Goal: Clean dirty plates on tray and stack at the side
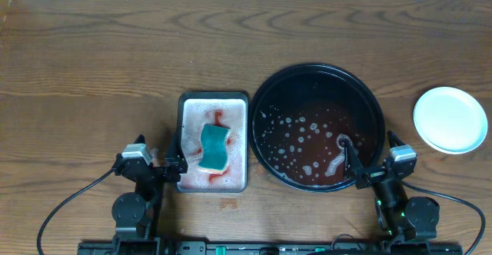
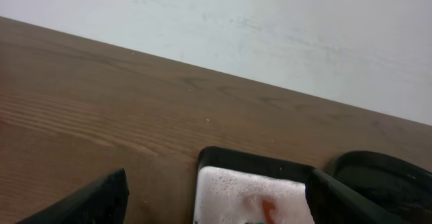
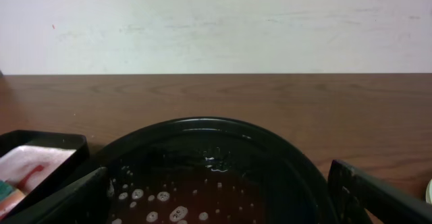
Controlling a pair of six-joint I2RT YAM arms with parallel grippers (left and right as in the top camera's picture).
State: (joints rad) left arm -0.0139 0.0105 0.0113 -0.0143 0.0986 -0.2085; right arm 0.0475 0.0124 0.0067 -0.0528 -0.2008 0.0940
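1. Nearest the lens, the left gripper (image 2: pixel 217 190): spread wide, nothing gripped, raised at the near-left edge of the foamy metal pan (image 1: pixel 214 95).
2. Likewise the right gripper (image 3: pixel 217 177): fully open, empty, over the near-right rim of the round black tray (image 1: pixel 317 66).
3. In the pan, a teal sponge (image 1: pixel 215 147) on pink-stained suds, probably kept handy for wiping.
4. On the tray, only reddish soapy water and bubbles; no plate on it.
5. Well to the right on the wood tabletop (image 1: pixel 115 55), a clean pale plate (image 1: pixel 450 119), apparently set aside as the stack; number beneath impossible to tell.
6. Task judged all but finished.
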